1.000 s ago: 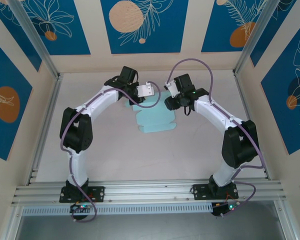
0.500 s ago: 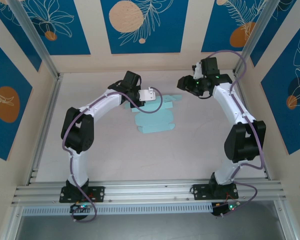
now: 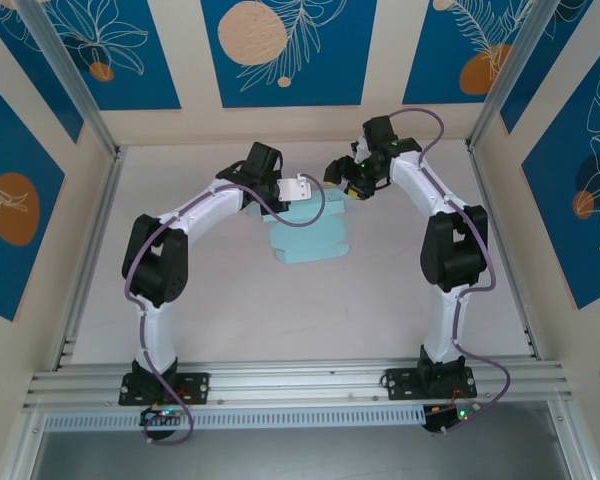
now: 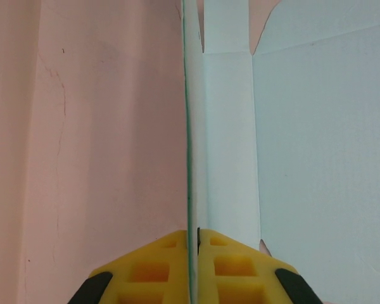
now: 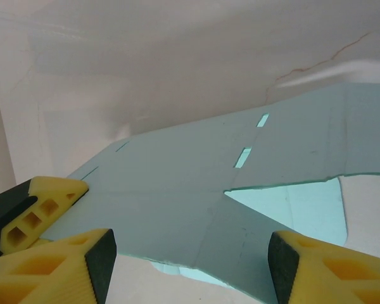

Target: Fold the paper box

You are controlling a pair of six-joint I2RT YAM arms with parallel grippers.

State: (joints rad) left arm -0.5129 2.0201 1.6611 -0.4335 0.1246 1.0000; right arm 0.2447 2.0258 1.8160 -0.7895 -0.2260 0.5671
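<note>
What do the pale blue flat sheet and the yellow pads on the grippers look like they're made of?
The pale light-blue die-cut sheet looks like thin matte card: crisp score lines, punched slots, a thin cut edge. The yellow blocky gripper pads seem soft moulded rubber or foam, judging by their square recessed cells; which one is unclear.

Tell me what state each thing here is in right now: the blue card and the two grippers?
paper box: partly folded, one panel stood up on edge, not yet a closed box.
left gripper: shut on the paper box's raised edge.
right gripper: open, close to the paper box, not gripping it.
</note>
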